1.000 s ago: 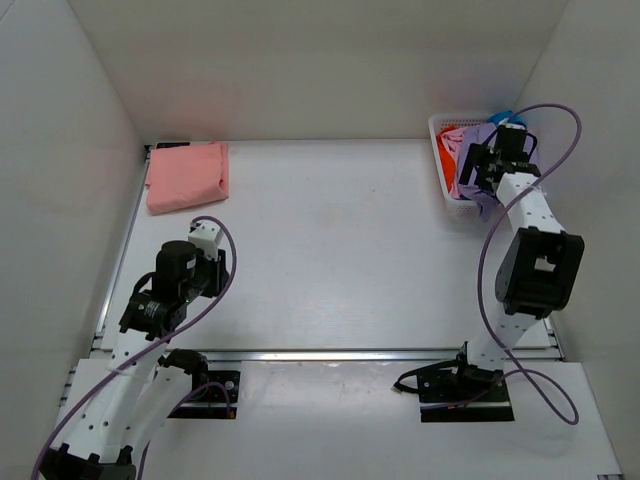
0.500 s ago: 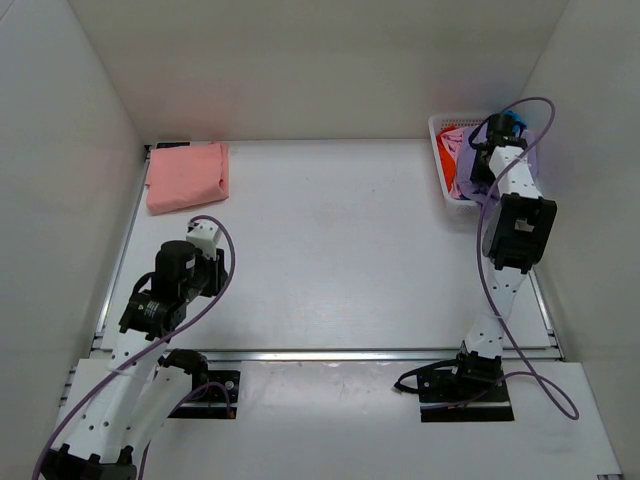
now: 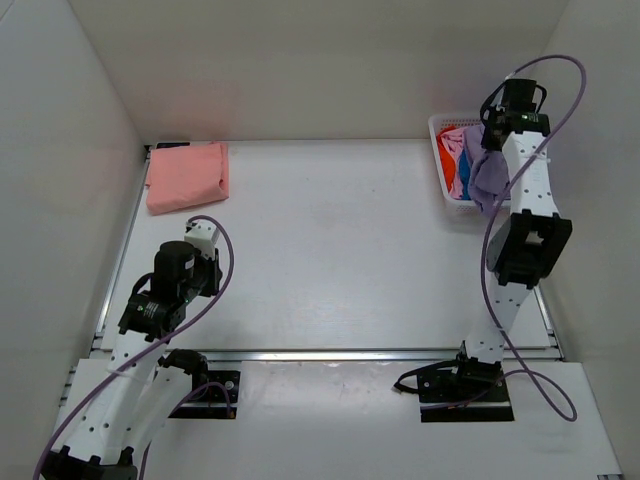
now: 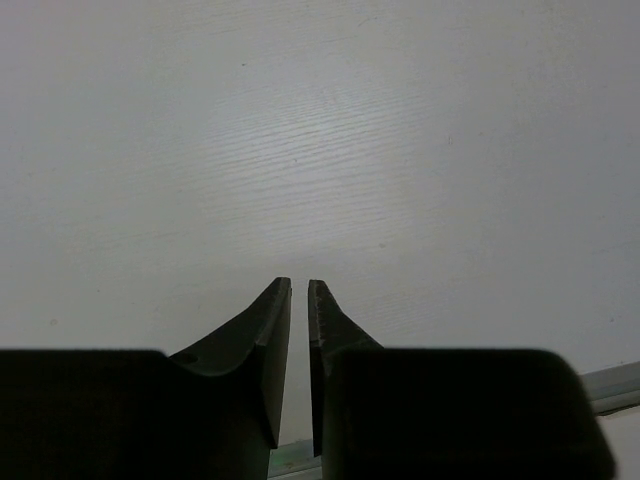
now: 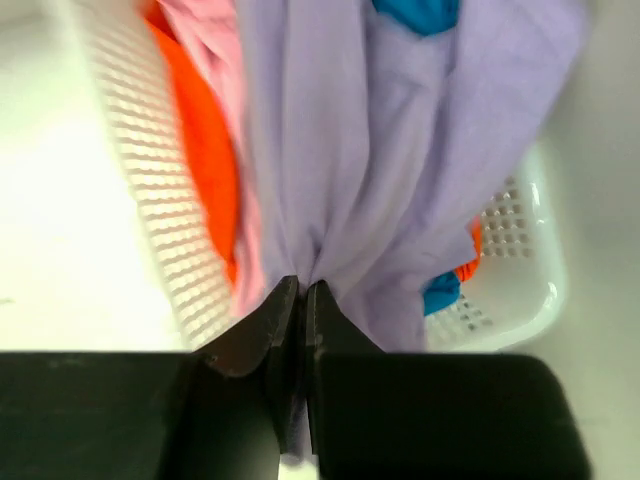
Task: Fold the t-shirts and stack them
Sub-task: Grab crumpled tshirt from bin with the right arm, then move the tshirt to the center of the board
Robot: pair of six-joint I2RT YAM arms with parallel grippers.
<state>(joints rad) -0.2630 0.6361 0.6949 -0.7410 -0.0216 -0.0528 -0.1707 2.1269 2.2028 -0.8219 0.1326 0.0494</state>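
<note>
Table (image 3: 330,250): salmon shirt (image 3: 187,177) lies folded flat in the far-left corner. Basket (image 3: 440,165) sits at the far right with the orange shirt (image 5: 205,140), pink shirt (image 5: 215,30) and blue shirt (image 5: 420,12) bunched inside. Lavender shirt (image 5: 330,150) hangs in a bunch above the basket, its lower end reaching down to it. Right gripper (image 5: 302,285) is clamped on that cloth. Left gripper (image 4: 299,285) is low over bare table, jaws nearly together with a thin gap, gripping nothing.

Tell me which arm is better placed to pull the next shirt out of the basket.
Right. The right gripper is shut on the lavender shirt, which hangs over the white basket. The left gripper is empty, over bare table near its base, far from the basket.
</note>
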